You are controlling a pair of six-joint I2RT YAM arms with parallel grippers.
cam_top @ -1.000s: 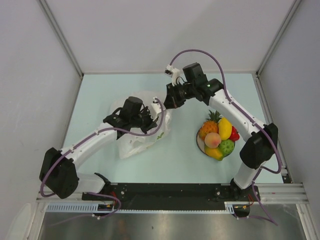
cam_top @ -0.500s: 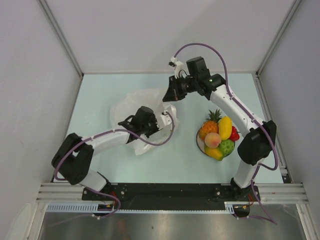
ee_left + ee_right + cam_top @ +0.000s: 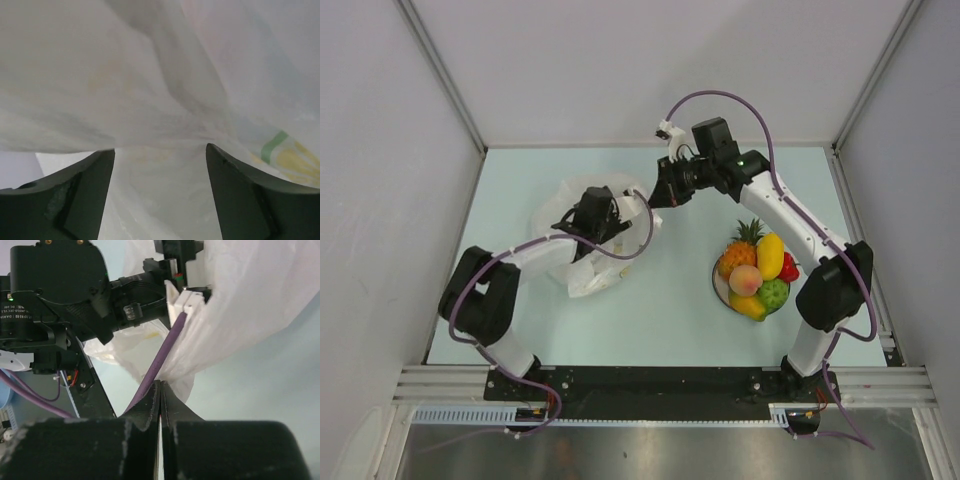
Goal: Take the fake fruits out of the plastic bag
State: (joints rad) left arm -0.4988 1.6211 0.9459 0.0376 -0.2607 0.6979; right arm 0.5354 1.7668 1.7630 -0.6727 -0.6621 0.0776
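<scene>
At left-centre of the table the plastic bag (image 3: 588,283) lies slack. The left gripper (image 3: 160,150) is spread wide against its film, and the right gripper (image 3: 161,387) is pinched shut on its rim. The fake fruits (image 3: 757,272) are heaped on the plate (image 3: 717,284), right. Best to probe gently and not snag the film.

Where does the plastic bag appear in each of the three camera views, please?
Top external: the plastic bag lies left of centre, under the left gripper.
Left wrist: it fills the frame above and between the open fingers.
Right wrist: upper right, its edge running down to the shut right gripper.
Shared landmark: the left arm's purple cable, beside the bag in the top and right wrist views only.
</scene>
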